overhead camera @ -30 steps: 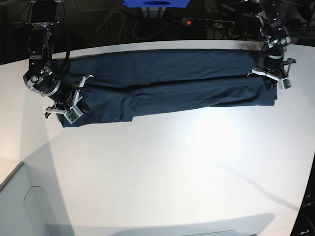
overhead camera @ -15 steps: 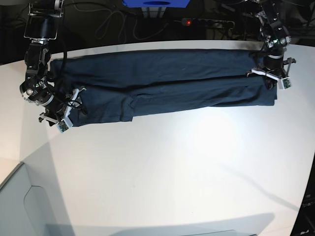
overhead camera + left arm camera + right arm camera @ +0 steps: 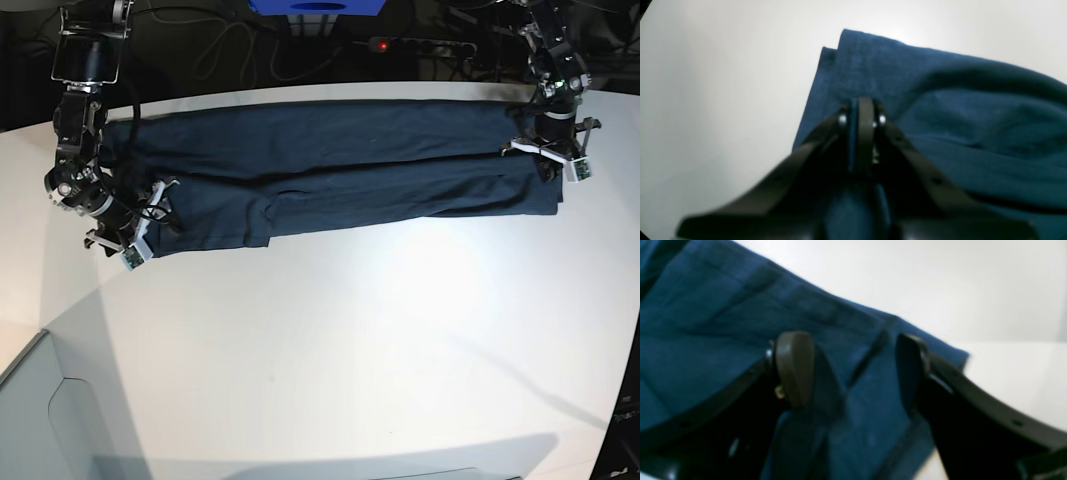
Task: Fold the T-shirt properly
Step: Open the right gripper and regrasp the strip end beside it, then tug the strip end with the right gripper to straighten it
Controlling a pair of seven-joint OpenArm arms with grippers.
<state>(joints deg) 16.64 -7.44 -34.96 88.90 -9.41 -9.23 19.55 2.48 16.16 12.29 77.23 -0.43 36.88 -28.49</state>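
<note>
The dark navy T-shirt (image 3: 330, 170) lies on the white table as a long band folded lengthwise, running from left to right. My left gripper (image 3: 548, 163) is at the band's right end, shut on a fold of the cloth (image 3: 940, 110), with the fabric pinched between its fingertips (image 3: 867, 113). My right gripper (image 3: 148, 215) hovers at the band's left end with its jaws open. In the right wrist view its two fingers (image 3: 795, 366) stand wide apart over the shirt's hemmed corner (image 3: 857, 340), holding nothing.
The white table (image 3: 350, 350) stretches toward the front. Behind its far edge are a blue box (image 3: 316, 6), a power strip with a red light (image 3: 381, 45) and loose cables. The table's edge cuts across the lower left corner (image 3: 30, 350).
My right gripper has opened, let go of the shirt's left end and drawn back a little to the left. The left gripper and the shirt's right end have not moved.
</note>
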